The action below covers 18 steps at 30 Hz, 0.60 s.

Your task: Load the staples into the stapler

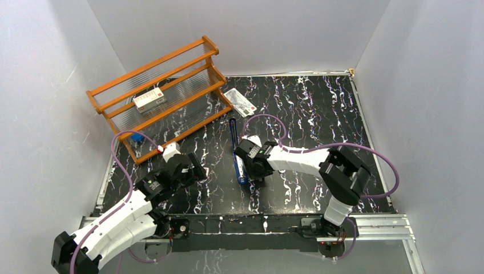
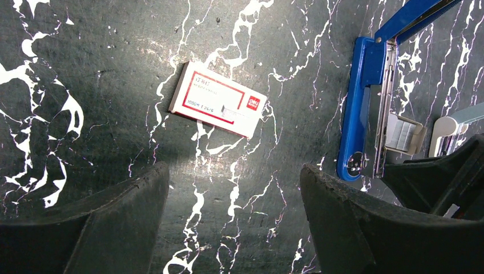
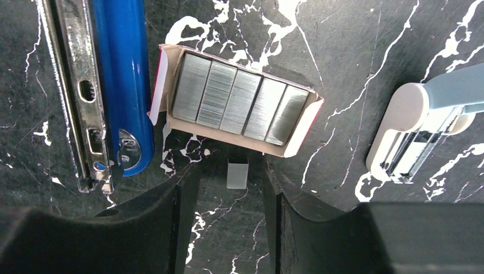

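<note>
The blue stapler [image 1: 237,154] lies opened out flat on the table, its silvery channel [image 3: 74,85] bare beside the blue arm [image 3: 120,85]. It also shows in the left wrist view [image 2: 357,114]. The pale tray [image 3: 302,123] holds several silvery staple strips [image 3: 240,105] just right of the stapler. One short staple strip [image 3: 237,174] lies between the tips of my right gripper [image 3: 231,185], which is open and touches it on neither side. The red-and-white staple box sleeve [image 2: 217,100] lies flat ahead of my left gripper [image 2: 234,188], which is open and empty.
An orange rack [image 1: 160,97] stands at the back left with a larger red-and-white box [image 1: 149,100] on it. A flat white packet [image 1: 240,103] lies beside it. A white and pale-blue device [image 3: 411,131] lies right of the tray. Grey walls enclose the table.
</note>
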Tool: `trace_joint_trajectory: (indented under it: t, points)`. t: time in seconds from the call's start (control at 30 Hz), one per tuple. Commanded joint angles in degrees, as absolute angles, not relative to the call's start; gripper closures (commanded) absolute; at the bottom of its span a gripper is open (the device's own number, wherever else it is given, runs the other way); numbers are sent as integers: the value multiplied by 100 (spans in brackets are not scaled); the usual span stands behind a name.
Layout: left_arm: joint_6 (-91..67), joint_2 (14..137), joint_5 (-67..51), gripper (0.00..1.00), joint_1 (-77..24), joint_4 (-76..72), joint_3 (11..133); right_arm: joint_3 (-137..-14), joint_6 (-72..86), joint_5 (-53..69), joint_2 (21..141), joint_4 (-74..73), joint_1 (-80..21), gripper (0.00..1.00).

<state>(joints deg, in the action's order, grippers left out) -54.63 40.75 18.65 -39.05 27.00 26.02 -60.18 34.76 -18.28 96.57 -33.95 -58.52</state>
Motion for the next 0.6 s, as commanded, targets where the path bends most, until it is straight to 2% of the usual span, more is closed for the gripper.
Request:
trace_joint_trajectory:
  t: [0.0,0.17,0.57]
  points:
    - [-5467,4031,1978,18,-3869,2682,2584,-5983,3778,-2013,9699,-3150,-5867,48]
    - [-5475,4028,1972,18,-3868,2690,2573,-5840,3870,-2121,9622,-3056,-5856,54]
    - [-5476,4033,1969,18,-3869,2697,2584,-5774,4095,-2205,9591,-3117,-5845,60]
